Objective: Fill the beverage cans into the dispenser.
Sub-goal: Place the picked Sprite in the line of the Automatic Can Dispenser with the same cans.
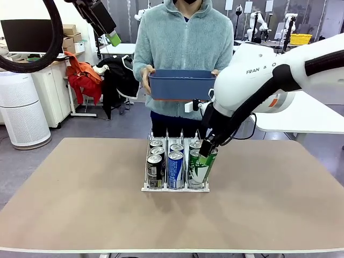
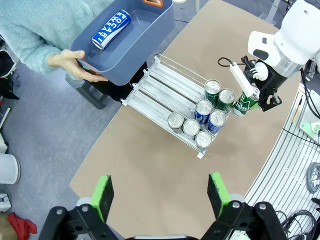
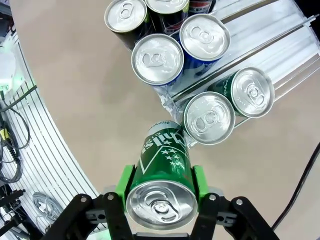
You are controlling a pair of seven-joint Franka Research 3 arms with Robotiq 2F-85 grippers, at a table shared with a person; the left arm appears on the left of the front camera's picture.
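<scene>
The dispenser (image 1: pixel 161 188) stands mid-table with several beverage cans in its three lanes: black (image 1: pixel 155 167), blue (image 1: pixel 176 170) and green (image 1: pixel 195 145). My right gripper (image 1: pixel 207 152) is shut on a green can (image 1: pixel 202 167), tilted at the dispenser's front right corner. In the right wrist view the green pads (image 3: pixel 125 182) clamp that can (image 3: pixel 162 165) just outside the right lane's two green cans (image 3: pixel 209 118). From above, the dispenser (image 2: pixel 162 85) has bare lanes at its far end. My left gripper (image 2: pixel 161 195) hangs open high above the table, also seen at the top left (image 1: pixel 112 36).
A person at the far side holds a dark blue bin (image 1: pixel 181 85) over the table's edge. In the left wrist view a blue can (image 2: pixel 111 29) lies in that bin (image 2: pixel 145 37). Bare tabletop surrounds the dispenser.
</scene>
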